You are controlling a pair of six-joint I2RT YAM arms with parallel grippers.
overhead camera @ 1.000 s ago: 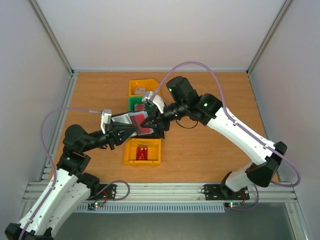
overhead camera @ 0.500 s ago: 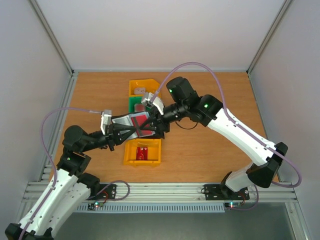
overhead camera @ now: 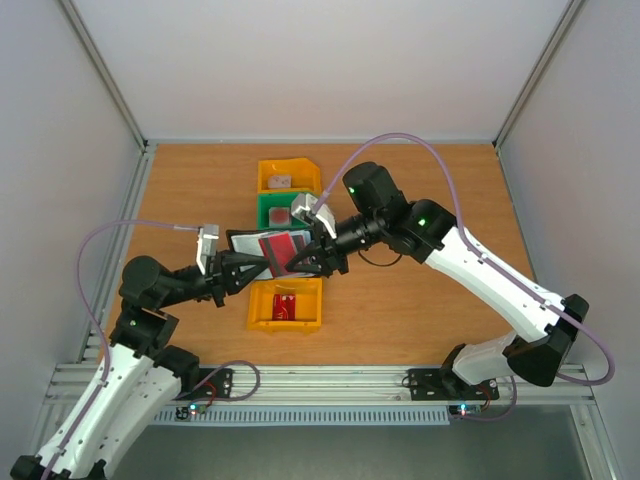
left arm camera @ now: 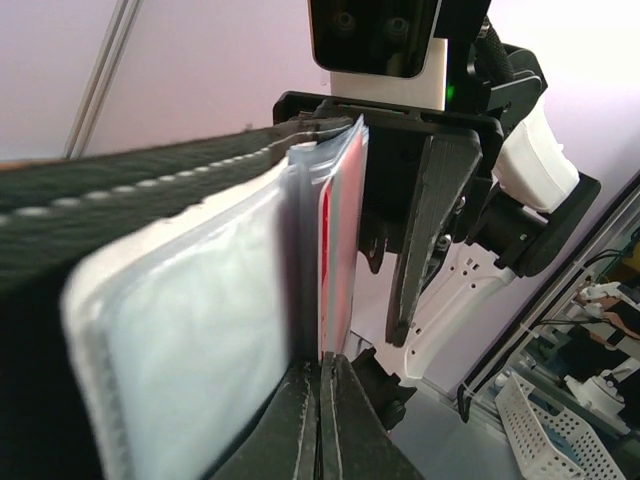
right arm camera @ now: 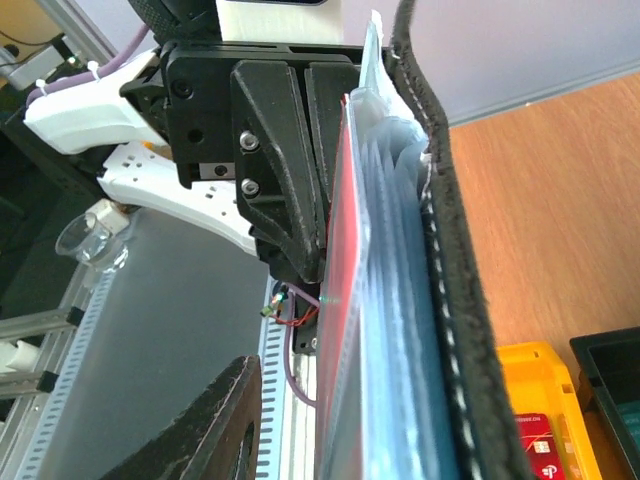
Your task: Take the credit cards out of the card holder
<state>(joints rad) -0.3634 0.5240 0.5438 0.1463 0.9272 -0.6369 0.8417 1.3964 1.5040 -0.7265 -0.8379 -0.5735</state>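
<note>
While the left gripper (overhead camera: 256, 265) was clamped shut on the one holder (overhead camera: 245, 242), above the bins, I counted one red card (overhead camera: 283, 248) inside. The right gripper (overhead camera: 302, 262) stood open at it. The near yellow bin (overhead camera: 262, 312) held one loose card (overhead camera: 286, 305).

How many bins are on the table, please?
4: far yellow bin, green bin beside it, black bin largely hidden beneath the holder, near yellow bin at the front.

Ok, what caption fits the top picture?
Left gripper pinches a black card holder while the open right gripper reaches at its red card.
</note>
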